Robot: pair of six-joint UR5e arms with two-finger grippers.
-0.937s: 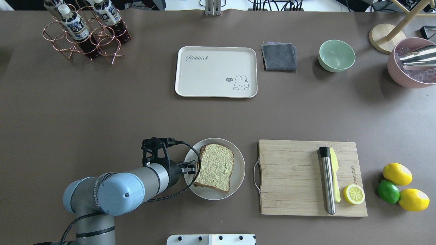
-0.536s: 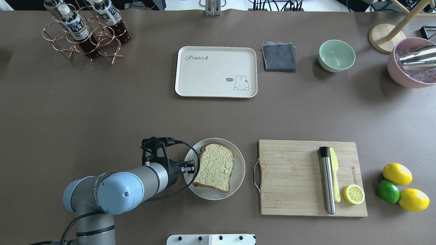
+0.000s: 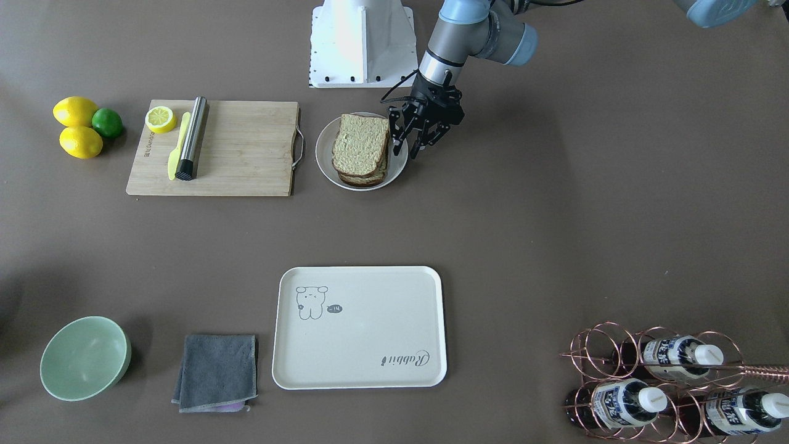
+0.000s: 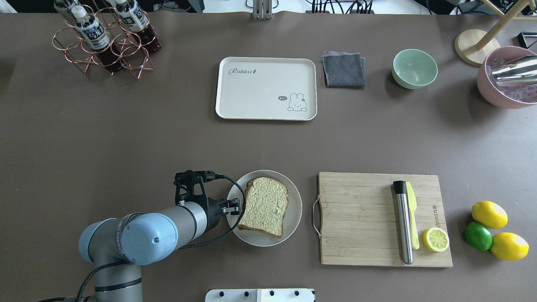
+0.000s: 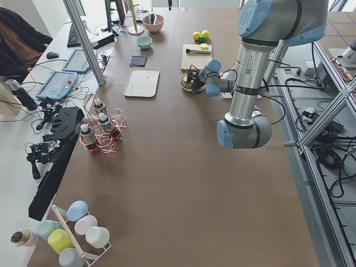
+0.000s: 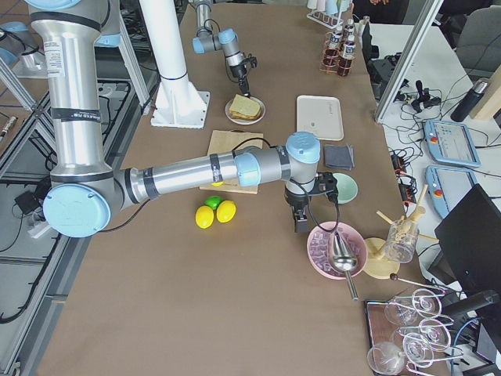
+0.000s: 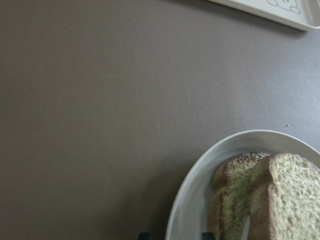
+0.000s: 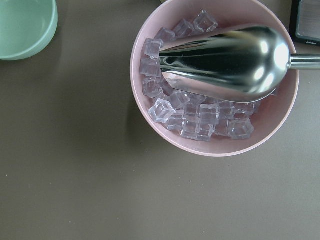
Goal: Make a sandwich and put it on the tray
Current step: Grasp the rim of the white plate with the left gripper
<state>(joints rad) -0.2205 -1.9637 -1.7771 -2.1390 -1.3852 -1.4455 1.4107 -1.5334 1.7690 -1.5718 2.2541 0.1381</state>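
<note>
The sandwich, two brown-crusted wholegrain slices stacked, lies on a round white plate near the table's front; the egg is hidden between the slices. It also shows in the front view and the left wrist view. My left gripper is open and empty at the plate's left rim, just beside the bread, as the front view shows. The cream tray lies bare at the far middle. My right gripper hovers over a pink ice bowl; I cannot tell its state.
A wooden cutting board with a steel muddler, yellow knife and half lemon lies right of the plate. Lemons and a lime sit beyond it. A grey cloth, green bowl and bottle rack stand at the back.
My left gripper has closed slightly. The sandwich rests in the same place on the plate.
</note>
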